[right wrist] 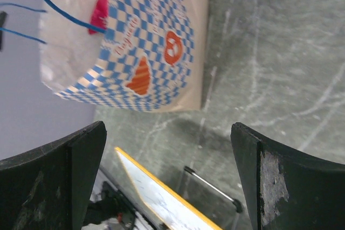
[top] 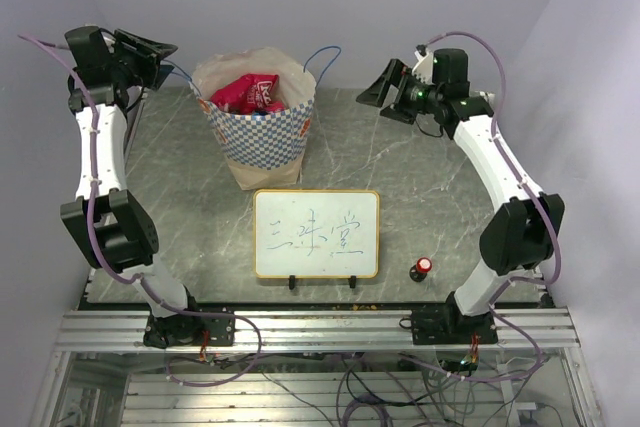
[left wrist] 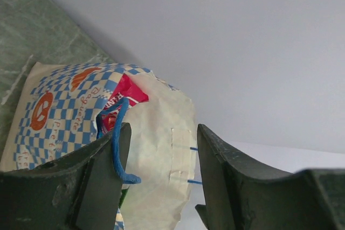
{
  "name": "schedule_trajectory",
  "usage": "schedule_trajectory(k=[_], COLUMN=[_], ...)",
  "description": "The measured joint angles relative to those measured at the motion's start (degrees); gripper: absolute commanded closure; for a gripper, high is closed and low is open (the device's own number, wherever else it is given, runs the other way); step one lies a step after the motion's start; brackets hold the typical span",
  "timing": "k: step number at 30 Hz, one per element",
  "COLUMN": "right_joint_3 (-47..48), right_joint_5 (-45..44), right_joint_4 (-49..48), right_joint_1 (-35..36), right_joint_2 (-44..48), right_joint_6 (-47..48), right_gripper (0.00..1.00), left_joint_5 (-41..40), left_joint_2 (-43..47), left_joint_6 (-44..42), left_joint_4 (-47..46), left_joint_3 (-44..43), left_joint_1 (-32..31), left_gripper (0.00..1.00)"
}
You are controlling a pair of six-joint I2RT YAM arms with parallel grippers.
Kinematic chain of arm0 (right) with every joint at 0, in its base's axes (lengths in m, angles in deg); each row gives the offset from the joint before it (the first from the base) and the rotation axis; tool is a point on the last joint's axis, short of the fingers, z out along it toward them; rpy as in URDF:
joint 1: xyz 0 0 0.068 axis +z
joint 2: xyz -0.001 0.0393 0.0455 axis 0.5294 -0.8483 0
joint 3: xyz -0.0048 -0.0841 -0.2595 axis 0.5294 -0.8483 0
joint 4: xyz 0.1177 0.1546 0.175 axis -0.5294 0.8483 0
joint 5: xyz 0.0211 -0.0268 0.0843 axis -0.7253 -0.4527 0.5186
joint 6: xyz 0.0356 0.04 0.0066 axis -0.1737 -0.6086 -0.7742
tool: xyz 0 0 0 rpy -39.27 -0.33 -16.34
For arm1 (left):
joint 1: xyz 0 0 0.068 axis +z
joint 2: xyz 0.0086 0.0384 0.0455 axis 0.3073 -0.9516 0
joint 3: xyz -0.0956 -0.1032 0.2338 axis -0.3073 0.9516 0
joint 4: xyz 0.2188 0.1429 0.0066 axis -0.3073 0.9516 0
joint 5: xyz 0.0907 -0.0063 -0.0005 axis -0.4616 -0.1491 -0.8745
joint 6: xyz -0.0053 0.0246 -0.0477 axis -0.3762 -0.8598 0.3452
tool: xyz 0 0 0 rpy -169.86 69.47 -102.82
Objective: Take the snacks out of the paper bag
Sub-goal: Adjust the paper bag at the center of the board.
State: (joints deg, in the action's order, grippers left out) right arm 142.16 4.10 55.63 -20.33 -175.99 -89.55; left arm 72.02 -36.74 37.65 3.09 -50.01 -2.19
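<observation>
**Left gripper at the bag's handle, snacks inside the bag**

On your left, the left gripper [top: 163, 59] is raised at the far left corner of the table [top: 420, 177], pointing toward the paper bag [top: 265, 142]; in the left wrist view its jaws [left wrist: 164, 133] stand partly apart, closed on nothing; the near blue cord handle [left wrist: 119, 144] hangs in the gap, lying against the inner face of one finger [left wrist: 108, 171], while the other finger is apart from it; whether the cord is pressed or only touching you cannot tell

Next, the paper bag [left wrist: 59, 117] stands upright toward the back of the table, left of centre, its mouth open; the snacks [top: 250, 94] sit inside it, and a red packet [left wrist: 126, 91] shows above the rim; the rest of the contents are hidden by the bag's walls; the far cord handle [top: 322, 55] loops up from the bag's right side

In front of the bag, the framed whiteboard [top: 316, 234] is propped on its stand, close to the bag; to its right a small red-capped knob [top: 422, 267] sits near the front edge

On your right, the right gripper [top: 367, 97] is raised well apart from the bag, aimed toward it; the right wrist view shows its jaws [right wrist: 167, 133] spread wide with nothing between them, the bag [right wrist: 151, 41] and whiteboard [right wrist: 156, 195] beyond
</observation>
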Motion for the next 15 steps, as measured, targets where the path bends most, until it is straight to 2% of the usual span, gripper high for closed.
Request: schedule_trajectory(k=[10, 15], right_joint_3=[1.2, 8.9], right_joint_5=[8.1, 9.3], right_joint_4=[-25.0, -31.5], right_joint_1=[0.2, 1.3], right_joint_2=[-7.8, -15.3], right_joint_6=[-21.7, -28.7], right_gripper=[0.0, 0.11], left_joint_5=[0.1, 0.0], left_joint_2=[0.0, 0.0], left_joint_6=[1.4, 1.8], left_joint_4=[-0.3, -0.3], left_joint_3=[0.0, 0.7], left_joint_1=[-0.9, -0.9], left_gripper=[0.45, 0.52])
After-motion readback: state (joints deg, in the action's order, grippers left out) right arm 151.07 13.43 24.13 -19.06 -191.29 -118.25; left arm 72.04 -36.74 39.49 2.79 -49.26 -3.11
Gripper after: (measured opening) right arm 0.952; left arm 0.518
